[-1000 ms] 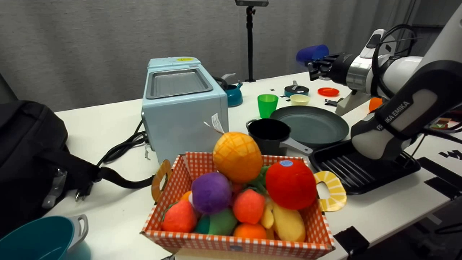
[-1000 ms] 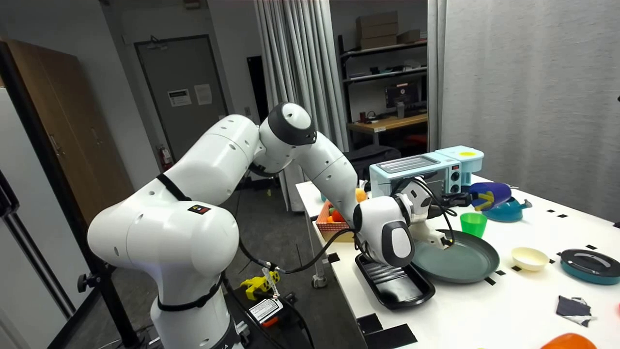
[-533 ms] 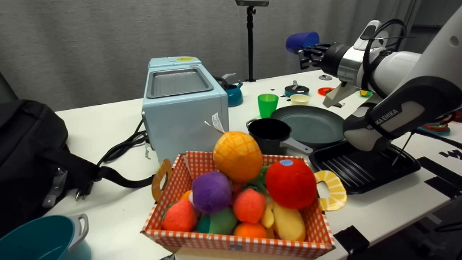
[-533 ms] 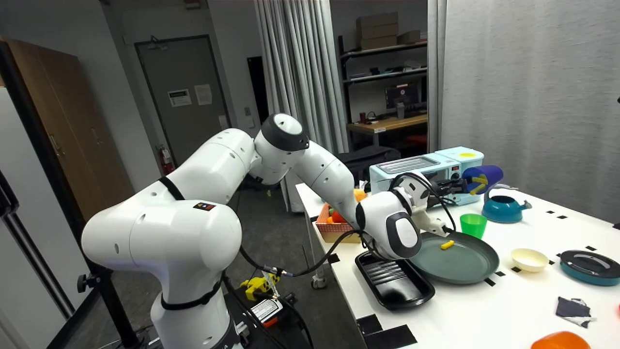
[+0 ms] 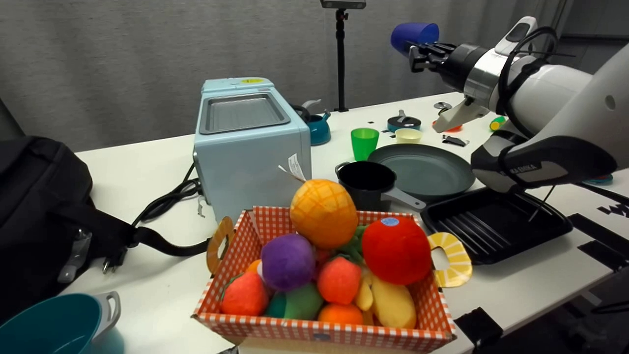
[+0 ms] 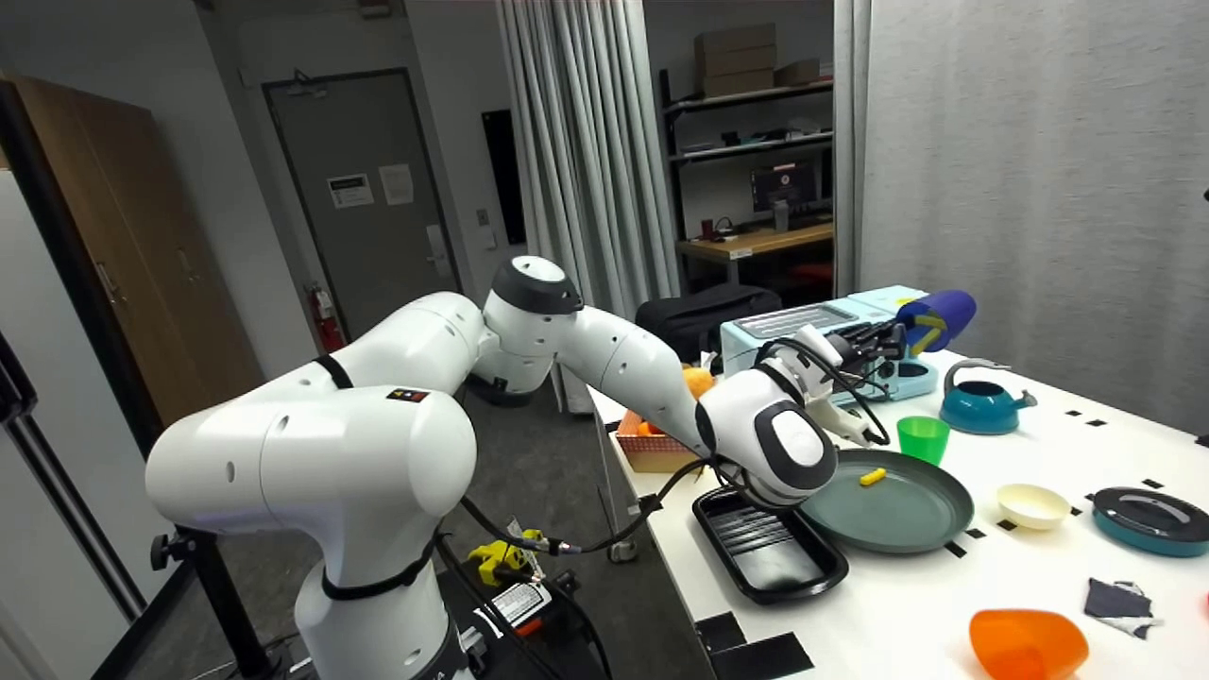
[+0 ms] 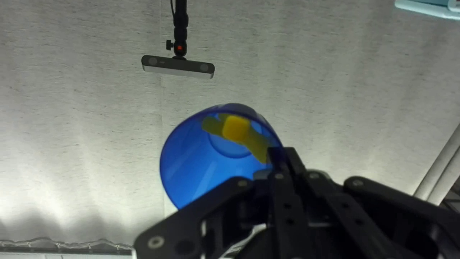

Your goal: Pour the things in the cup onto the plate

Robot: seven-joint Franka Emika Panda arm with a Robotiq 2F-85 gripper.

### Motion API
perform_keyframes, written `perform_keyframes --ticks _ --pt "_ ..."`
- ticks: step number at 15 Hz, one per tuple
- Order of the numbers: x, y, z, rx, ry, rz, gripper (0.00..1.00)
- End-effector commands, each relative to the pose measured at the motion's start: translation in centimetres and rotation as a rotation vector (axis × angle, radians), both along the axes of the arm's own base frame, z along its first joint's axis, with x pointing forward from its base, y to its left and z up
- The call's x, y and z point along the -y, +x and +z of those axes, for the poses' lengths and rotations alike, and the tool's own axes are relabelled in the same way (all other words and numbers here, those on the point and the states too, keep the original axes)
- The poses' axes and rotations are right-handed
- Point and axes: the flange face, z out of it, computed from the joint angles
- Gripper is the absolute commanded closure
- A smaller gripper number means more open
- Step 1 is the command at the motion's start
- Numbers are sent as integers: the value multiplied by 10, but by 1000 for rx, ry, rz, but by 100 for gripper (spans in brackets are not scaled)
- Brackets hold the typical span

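My gripper (image 7: 285, 155) is shut on the wall of a translucent blue cup (image 7: 201, 169), one finger inside it. The gripper (image 5: 412, 53) and the cup (image 5: 415, 35) are high above the table; the cup lies on its side, mouth facing back toward the wrist. Yellow pieces (image 7: 236, 128) lie inside; they also show through the wall in an exterior view (image 6: 930, 332). The dark grey-green plate (image 6: 897, 524) is on the table, below and nearer the arm, also in an exterior view (image 5: 417, 172). One yellow piece (image 6: 872, 477) lies on it.
A green cup (image 6: 923, 439) and a black pot (image 5: 366, 189) stand beside the plate. A blue toaster oven (image 5: 250, 167), teal kettle (image 6: 980, 408), black tray (image 6: 770, 548) and cream bowl (image 6: 1034, 502) are around it. A camera (image 7: 178, 67) on a stand is ahead.
The gripper has raised the blue cup. The wrist has risen with it, and the yellow piece on the plate, not visible one second ago, now shows. The plate has not moved.
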Motion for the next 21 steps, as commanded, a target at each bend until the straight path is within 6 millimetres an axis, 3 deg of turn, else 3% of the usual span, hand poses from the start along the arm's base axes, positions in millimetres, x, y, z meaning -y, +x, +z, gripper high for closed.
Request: perform_keyframes --ticks 1,11,21 --pt "4 -9 12 74 51 32 99" --pt "-32 -6 67 157 123 124 99" --pt "21 -40 75 150 447 104 99"
